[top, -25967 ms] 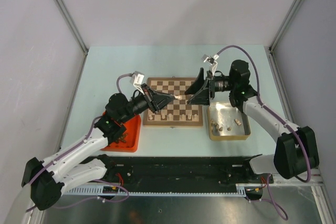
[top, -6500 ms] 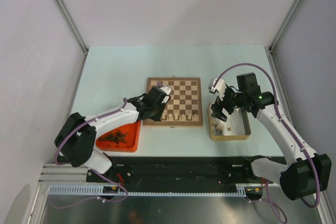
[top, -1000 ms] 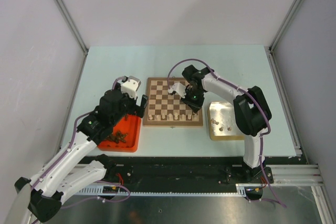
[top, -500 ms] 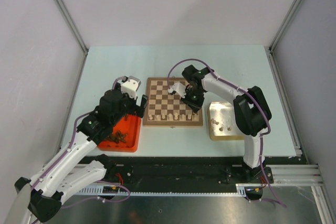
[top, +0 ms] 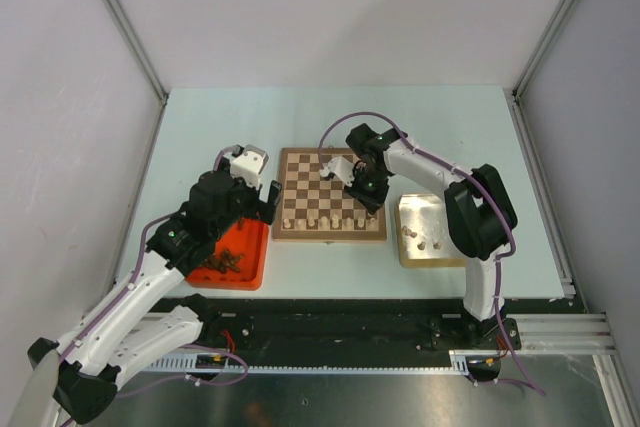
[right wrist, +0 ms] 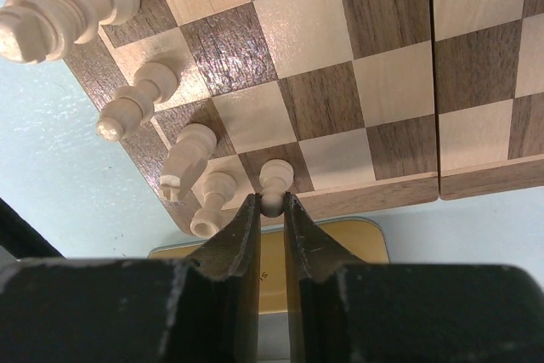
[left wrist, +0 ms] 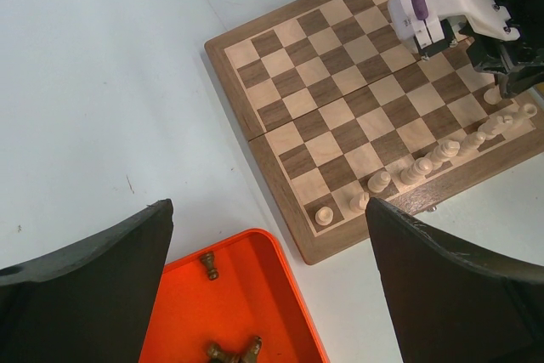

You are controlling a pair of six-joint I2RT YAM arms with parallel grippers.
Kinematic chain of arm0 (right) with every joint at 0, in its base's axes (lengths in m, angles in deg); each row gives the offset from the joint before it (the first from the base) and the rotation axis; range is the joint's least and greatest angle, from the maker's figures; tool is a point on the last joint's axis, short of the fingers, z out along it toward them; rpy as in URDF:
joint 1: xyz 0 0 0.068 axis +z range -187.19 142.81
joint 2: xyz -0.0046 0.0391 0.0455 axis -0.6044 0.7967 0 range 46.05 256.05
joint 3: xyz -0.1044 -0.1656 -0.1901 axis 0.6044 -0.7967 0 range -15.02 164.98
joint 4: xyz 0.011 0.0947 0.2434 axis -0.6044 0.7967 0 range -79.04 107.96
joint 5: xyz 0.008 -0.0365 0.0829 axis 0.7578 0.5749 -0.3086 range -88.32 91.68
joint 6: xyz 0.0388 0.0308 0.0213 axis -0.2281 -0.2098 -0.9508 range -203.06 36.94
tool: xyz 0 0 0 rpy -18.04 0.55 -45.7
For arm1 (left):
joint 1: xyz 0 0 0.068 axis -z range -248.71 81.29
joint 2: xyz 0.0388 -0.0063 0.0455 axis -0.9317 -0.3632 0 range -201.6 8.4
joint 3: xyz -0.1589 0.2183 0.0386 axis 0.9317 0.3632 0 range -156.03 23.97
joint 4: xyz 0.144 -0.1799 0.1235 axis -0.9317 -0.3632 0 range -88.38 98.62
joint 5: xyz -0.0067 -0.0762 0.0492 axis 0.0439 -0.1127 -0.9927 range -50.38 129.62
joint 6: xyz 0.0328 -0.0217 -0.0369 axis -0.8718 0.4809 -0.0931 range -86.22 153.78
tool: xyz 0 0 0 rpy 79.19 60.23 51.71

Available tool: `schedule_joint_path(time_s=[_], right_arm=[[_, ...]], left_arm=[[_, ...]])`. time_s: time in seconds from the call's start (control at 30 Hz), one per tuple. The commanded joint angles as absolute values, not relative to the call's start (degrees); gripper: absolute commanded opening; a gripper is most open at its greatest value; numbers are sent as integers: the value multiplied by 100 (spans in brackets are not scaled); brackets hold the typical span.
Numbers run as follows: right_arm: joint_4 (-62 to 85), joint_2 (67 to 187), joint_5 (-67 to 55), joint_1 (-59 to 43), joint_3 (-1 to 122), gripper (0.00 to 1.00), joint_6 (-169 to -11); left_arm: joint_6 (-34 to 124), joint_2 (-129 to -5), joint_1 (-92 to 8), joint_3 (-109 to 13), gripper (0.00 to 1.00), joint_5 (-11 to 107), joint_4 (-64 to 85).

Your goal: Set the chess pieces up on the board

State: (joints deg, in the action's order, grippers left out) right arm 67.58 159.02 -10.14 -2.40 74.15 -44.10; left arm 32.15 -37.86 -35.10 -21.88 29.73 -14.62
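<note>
Work from the board inward. It lies flat in the middle of the counter. Your right hand is over its near right corner, pinching the head of a pale pawn whose base points at a square in the second row from the near rim.

I cannot tell whether the base is seated. Go straight down until it bears, part the fingers only slightly, then lift away along the pawn's axis. A back-row piece stands just beside one finger, and a wide spread or sideways drift would likely topple it.

Your left hand hangs with fingers spread and nothing in them, above the gap between the board and the red tray. That is well apart from the placing.

The counter is smooth, matt and pale blue-green. The board is grained wood in tan and dark brown checks, with a plain brown rim and a seam across its middle. I judge it slick enough for a light piece to skate.

The tray is glossy orange-red with rounded corners and holds dark pieces. The gold tin is shallow and metallic, with a few pale pieces in it.

The chessmen in the near row are turned pale wood, round and narrow-waisted on small bases. They probably tip easily. The pawn is the smallest: a ball head over a flared foot, little for your fingers to hold.
</note>
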Motion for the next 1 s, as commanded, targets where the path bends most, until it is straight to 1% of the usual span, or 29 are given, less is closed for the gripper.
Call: schedule_joint_path(time_s=[0.0, 0.17, 0.3, 0.57, 0.8, 0.97], right_arm=[[6624, 15697, -852, -212, 7533, 16, -4474], [6615, 15714, -843, -194, 7516, 18, -4474], [6615, 15705, -852, -177, 7498, 26, -4466], [6650, 15512, -1010, -159, 7577, 32, -4492], [6765, 14959, -1325, -290, 7630, 40, -4483], [6765, 14274, -1957, -668, 7323, 42, -4474]], left_arm=[[2956, -3704, -3540, -2182, 100, 3039, -1291], [2956, -3695, -3540, -2182, 100, 3039, -1300], [2964, -3695, -3540, -2182, 100, 3039, -1291], [2964, -3695, -3540, -2182, 100, 3039, -1291], [2964, -3677, -3540, -2182, 100, 2995, -1291], [2964, -3625, -3539, -2165, 100, 2925, -1274]])
